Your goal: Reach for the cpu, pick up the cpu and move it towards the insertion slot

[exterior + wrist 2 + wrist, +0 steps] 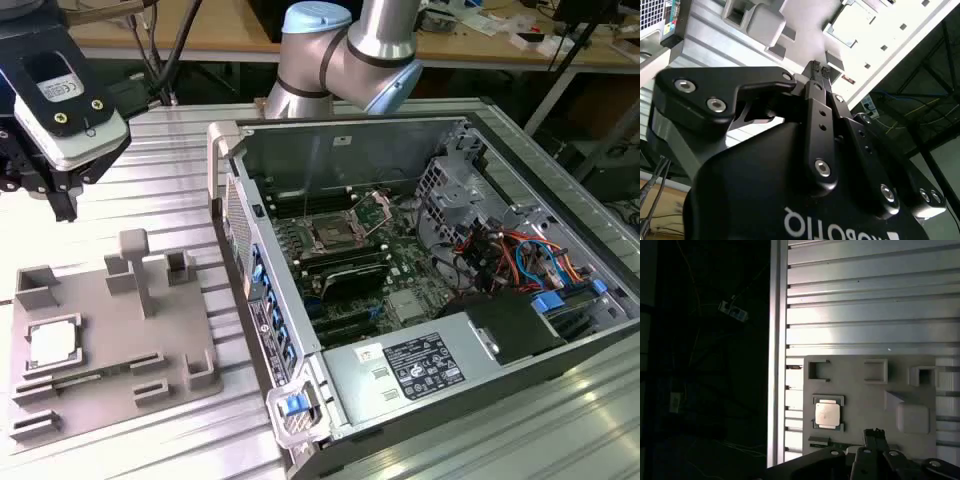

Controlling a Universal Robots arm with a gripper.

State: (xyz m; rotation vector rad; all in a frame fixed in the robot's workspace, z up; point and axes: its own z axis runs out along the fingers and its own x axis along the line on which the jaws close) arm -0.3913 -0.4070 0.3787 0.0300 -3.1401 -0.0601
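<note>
Your gripper point(820, 68) is hovering above the grey tray's point(110, 325) edge, fingertips pinched together, gripping nothing. The cpu point(52, 343) is lying in the tray's square recess; the insertion slot point(330, 236) is sitting inside the computer case point(340, 150) beside the tray.

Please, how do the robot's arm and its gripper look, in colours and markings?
The arm is silver metal tubing with pale blue joint caps. The gripper is black, with jointed links, silver screws and white lettering on its body.

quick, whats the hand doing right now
Hand: closed, holding nothing; the cpu lies in the grey tray.
</note>
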